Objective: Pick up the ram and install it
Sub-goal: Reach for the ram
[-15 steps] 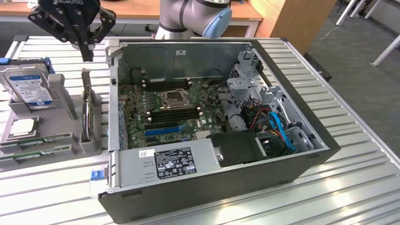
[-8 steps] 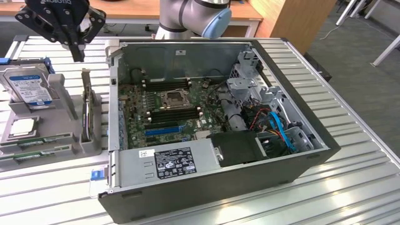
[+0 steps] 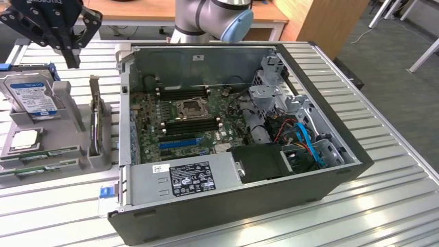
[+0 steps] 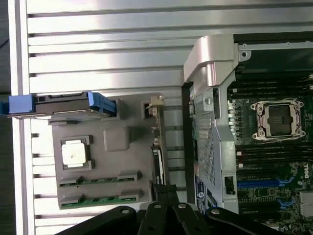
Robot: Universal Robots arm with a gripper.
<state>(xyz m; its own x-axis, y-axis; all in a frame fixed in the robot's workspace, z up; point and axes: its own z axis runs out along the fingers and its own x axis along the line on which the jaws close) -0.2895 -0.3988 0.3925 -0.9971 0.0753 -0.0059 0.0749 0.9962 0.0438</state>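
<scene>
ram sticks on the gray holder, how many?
2. First ram beside the CPU, second ram along the gray holder's outer edge. None looks hidden.

Arm casing (image 3: 202,15): smooth silver-grey tube with rounded joint housings, finish clean and even. One joint end is closed by a round pale blue cap (image 3: 237,24).

The gripper (image 3: 71,63) is matt black throughout. It is built of flat linkage bars (image 3: 31,25) forming an open framework that narrows to two slim fingers (image 3: 71,54). White lettering (image 3: 40,1) runs across its black body; it is cut off and not legible.

In the wrist view, the black bars carry small round pivot pins (image 4: 156,206) with pale centres at their joints.
</scene>
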